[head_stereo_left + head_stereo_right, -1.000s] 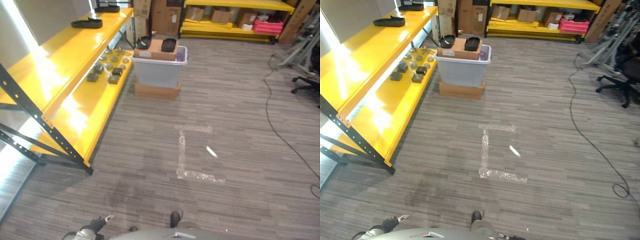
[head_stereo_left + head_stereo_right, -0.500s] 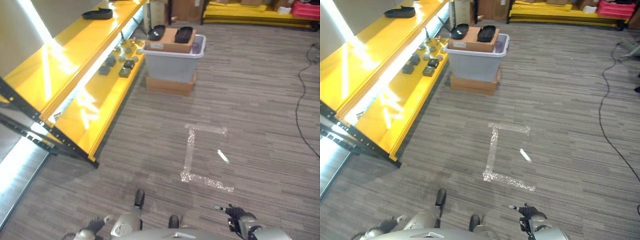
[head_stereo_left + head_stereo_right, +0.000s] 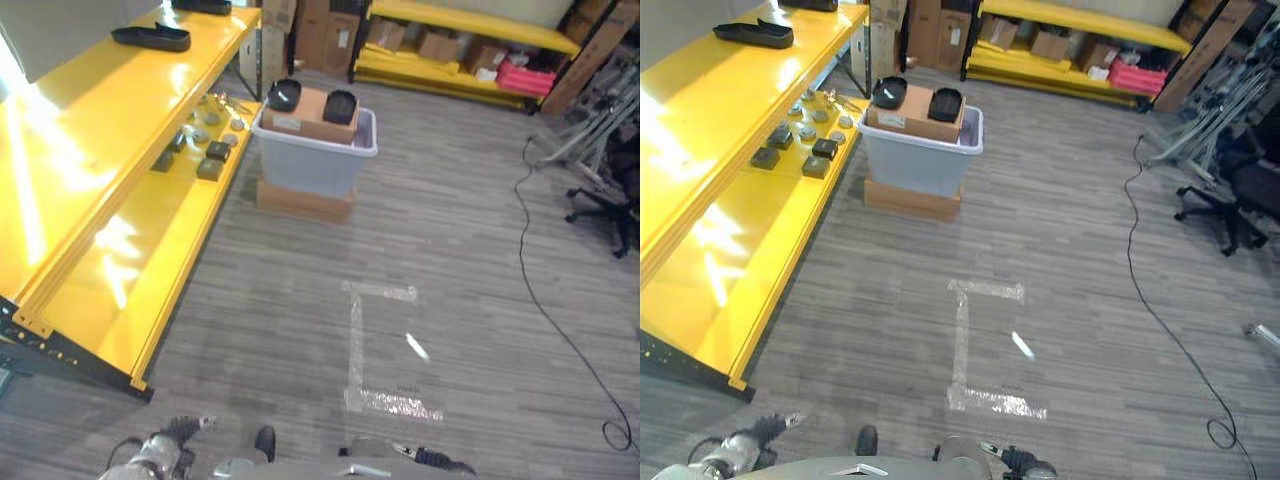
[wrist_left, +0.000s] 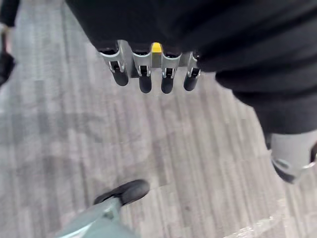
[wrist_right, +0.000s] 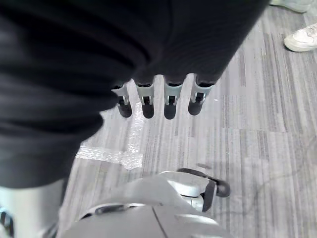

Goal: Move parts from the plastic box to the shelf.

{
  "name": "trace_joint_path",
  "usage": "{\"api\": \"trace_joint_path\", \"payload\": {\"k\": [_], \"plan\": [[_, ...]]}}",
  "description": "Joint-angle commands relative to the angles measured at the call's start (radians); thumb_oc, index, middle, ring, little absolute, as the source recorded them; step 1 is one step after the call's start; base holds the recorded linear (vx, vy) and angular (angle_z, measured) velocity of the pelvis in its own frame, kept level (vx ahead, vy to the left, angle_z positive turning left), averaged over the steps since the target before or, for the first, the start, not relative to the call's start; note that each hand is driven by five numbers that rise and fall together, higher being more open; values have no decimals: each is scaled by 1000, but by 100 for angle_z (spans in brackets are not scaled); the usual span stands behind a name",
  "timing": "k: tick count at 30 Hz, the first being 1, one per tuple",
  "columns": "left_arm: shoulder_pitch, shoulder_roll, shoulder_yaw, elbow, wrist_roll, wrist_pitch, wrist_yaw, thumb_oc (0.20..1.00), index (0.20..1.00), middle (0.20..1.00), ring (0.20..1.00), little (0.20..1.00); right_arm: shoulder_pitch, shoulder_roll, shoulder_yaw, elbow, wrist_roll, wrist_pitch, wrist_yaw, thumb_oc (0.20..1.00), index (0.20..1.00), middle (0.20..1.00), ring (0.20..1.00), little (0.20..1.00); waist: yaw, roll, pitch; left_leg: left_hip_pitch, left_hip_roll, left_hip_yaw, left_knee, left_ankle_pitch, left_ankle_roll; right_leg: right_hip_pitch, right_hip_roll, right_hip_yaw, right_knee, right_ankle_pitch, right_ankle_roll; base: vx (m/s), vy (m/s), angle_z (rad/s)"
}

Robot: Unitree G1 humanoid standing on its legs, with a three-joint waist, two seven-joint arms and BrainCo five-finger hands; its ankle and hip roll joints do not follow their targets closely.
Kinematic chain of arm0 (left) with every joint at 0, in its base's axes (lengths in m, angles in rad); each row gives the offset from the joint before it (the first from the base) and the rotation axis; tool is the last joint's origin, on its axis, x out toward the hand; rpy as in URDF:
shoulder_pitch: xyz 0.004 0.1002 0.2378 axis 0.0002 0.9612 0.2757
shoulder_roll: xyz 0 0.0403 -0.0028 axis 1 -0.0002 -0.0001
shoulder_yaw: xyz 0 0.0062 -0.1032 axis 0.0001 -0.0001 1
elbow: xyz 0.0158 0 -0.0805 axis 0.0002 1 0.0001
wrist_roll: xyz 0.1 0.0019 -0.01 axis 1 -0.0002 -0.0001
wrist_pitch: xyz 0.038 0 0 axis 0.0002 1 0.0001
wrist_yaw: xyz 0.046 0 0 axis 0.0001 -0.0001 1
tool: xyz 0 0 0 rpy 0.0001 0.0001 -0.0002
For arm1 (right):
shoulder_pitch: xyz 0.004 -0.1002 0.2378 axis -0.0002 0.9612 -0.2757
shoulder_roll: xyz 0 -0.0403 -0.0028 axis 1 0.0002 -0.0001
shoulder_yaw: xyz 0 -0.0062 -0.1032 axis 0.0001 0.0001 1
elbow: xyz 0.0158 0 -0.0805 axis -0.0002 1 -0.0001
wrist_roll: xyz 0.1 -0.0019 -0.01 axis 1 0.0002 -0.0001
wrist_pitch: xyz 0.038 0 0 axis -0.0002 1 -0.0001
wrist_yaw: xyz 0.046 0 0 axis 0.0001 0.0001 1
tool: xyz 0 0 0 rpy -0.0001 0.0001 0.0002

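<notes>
Clear tape strips (image 3: 362,345) form a C-shape on the grey striped carpet (image 3: 450,250). A black cable (image 3: 548,300) trails across the carpet at right. A black office chair (image 3: 1230,195) stands near it. Cardboard boxes (image 3: 320,25) stand by the far wall. A white shoe (image 5: 303,38) rests on the carpet.
</notes>
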Motion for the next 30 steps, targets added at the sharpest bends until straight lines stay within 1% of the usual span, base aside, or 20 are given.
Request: {"api": "trace_joint_path", "payload": {"k": [1, 2, 5, 6, 9, 10, 12, 14, 15, 16, 17, 18, 19, 20, 21, 22, 25, 27, 29, 30], "plan": [[-13, 15, 17, -15, 29, -19, 13, 1000, 1000, 1000, 1000, 1000, -40, -32, 15, 14, -18, 5, -7, 1000, 1000, 1000, 1000, 1000, -3, -3, 12, -30, 50, -45, 58, -111, -41, 55, 37, 27, -419, 232, 31, 310, -39, -9], [-12, 15, 17, -15, 29, -19, 13, 1000, 1000, 1000, 1000, 1000, -39, -32, 16, 14, -18, 5, -8, 1000, 1000, 1000, 1000, 1000, -2, -1, 14, -26, 53, -44, 56, -113, -42, 60, 41, 26, -423, 233, 30, 332, -41, -10], [-19, 8, 24, -12, 27, -19, 15, 1000, 1000, 1000, 1000, 1000, -40, -32, 17, 19, -30, 10, -9, 1000, 1000, 1000, 1000, 1000, -20, 3, 13, 26, 75, -46, 38, -142, -60, 23, 29, 8, -474, 282, 46, 330, -91, 11], [-11, -5, 18, -1, 36, -16, 12, 1000, 1000, 1000, 1000, 1000, -37, -32, 13, 22, -33, 12, -6, 1000, 1000, 1000, 1000, 1000, -27, 4, 3, 54, 90, -43, 33, -160, -73, 23, 16, -21, -482, 299, 52, 349, -141, 18], [3, -25, 2, 7, 59, -17, 4, 1000, 1000, 1000, 1000, 1000, -30, -31, 17, 27, -34, 12, -2, 1000, 1000, 1000, 1000, 1000, -33, 5, -11, 75, 107, -41, 38, -183, -85, 41, 24, -21, -486, 287, 43, 362, -227, 6], [14, -38, -4, 13, 64, -19, 7, 1000, 1000, 1000, 1000, 1000, -26, -22, 16, 36, -30, 6, -7, 1000, 1000, 1000, 1000, 1000, -40, 8, -27, 96, 130, -51, 52, -193, -96, 45, 44, -6, -467, 264, 22, 235, -182, 25], [29, -52, 5, 10, 50, -19, 8, 1000, 1000, 1000, 1000, 1000, -17, -26, 12, 50, -28, 7, -10, 1000, 1000, 1000, 1000, 1000, -36, 18, -34, 87, 152, -58, 92, -196, -112, 67, 56, -23, -468, 247, 7, 296, -230, 32], [53, -74, 21, 12, 21, -19, -1, 1000, 1000, 1000, 1000, 1000, -17, -30, 10, 49, -15, 1, -12, 1000, 1000, 1000, 1000, 1000, -22, 26, -33, 46, 159, -78, 208, -143, -132, 100, 74, -44, -472, 220, -20, 287, -270, 16], [59, -86, 17, 10, 17, -23, -1, 1000, 1000, 1000, 1000, 1000, -30, -43, 13, 30, 3, -5, -14, 1000, 1000, 1000, 1000, 1000, -14, 20, -10, -20, 138, -99, 371, -82, -141, 135, 81, -42, -496, 216, -36, 195, -223, 2], [59, -86, 17, 10, 17, -23, -1, 1000, 1000, 1000, 1000, 1000, -30, -43, 13, 30, 3, -5, -14, 1000, 1000, 1000, 1000, 1000, -15, 21, -10, -24, 138, -100, 376, -84, -141, 135, 81, -43, -497, 217, -36, 240, -272, -26], [59, -88, 26, 7, 6, -23, 8, 1000, 1000, 1000, 1000, 1000, -46, -55, 12, 9, 24, -13, -18, 1000, 1000, 1000, 1000, 1000, -1, 6, 14, -86, 127, -82, 480, -49, -147, 177, 76, -52, -544, 215, -46, 183, -172, -36], [56, -89, 31, 6, -4, -23, 12, 1000, 1000, 1000, 1000, 1000, -62, -70, 8, 3, 29, -13, -19, 1000, 1000, 1000, 1000, 1000, 6, 1, 23, -115, 132, -55, 474, -45, -147, 194, 72, -61, -564, 209, -43, 262, -207, -34], [56, -89, 33, 3, -8, -25, 12, 1000, 1000, 1000, 1000, 1000, -70, -79, 4, 7, 33, -12, -20, 1000, 1000, 1000, 1000, 1000, 17, -3, 28, -140, 128, -37, 446, -61, -146, 205, 66, -63, -569, 202, -37, 242, -111, -6], [59, -85, 36, 1, -4, -26, 12, 1000, 1000, 1000, 1000, 1000, -74, -88, -3, 13, 49, -7, -8, 1000, 1000, 1000, 1000, 1000, 27, -4, 28, -157, 121, -15, 380, -86, -141, 216, 62, -68, -569, 193, -32, 344, -65, 6], [67, -76, 41, -6, -4, -31, 14, 1000, 1000, 1000, 1000, 1000, -77, -100, -9, -5, 79, -15, 7, 1000, 1000, 1000, 1000, 1000, 44, 5, 27, -179, 99, 2, 270, -104, -134, 231, 65, -69, -566, 176, -25, 272, -33, 13], [68, -76, 41, -6, -4, -31, 14, 1000, 1000, 1000, 1000, 1000, -77, -100, -8, -5, 80, -14, 7, 1000, 1000, 1000, 1000, 1000, 45, 4, 28, -175, 98, 3, 266, -103, -134, 233, 64, -68, -566, 175, -24, 266, 5, 13], [94, -62, 86, -5, -36, -35, 21, 1000, 1000, 1000, 1000, 1000, -68, -118, -36, -43, 140, -39, 19, 1000, 1000, 1000, 1000, 1000, 77, 31, 20, -242, 48, -22, 109, -11, -117, 268, 93, -52, -569, 142, -18, 282, 36, -7], [108, -51, 109, 5, -60, -36, 23, 1000, 1000, 1000, 1000, 1000, -76, -124, -52, -50, 159, -51, 7, 1000, 1000, 1000, 1000, 1000, 93, 44, 19, -281, 33, -7, 43, 27, -129, 293, 111, -32, -569, 111, -19, 319, 62, -16], [122, -41, 128, 20, -66, -32, 19, 1000, 1000, 1000, 1000, 1000, -86, -125, -61, -36, 164, -50, 16, 1000, 1000, 1000, 1000, 1000, 113, 46, 17, -286, 33, -7, 54, 48, -129, 316, 121, -12, -569, 93, -20, 306, 107, -56], [131, -35, 136, 34, -60, -31, 16, 1000, 1000, 1000, 1000, 1000, -84, -114, -63, -36, 179, -46, 36, 1000, 1000, 1000, 1000, 1000, 117, 42, 11, -277, 36, -8, 73, 45, -117, 329, 121, -4, -561, 82, -18, 315, 156, -60]]}}
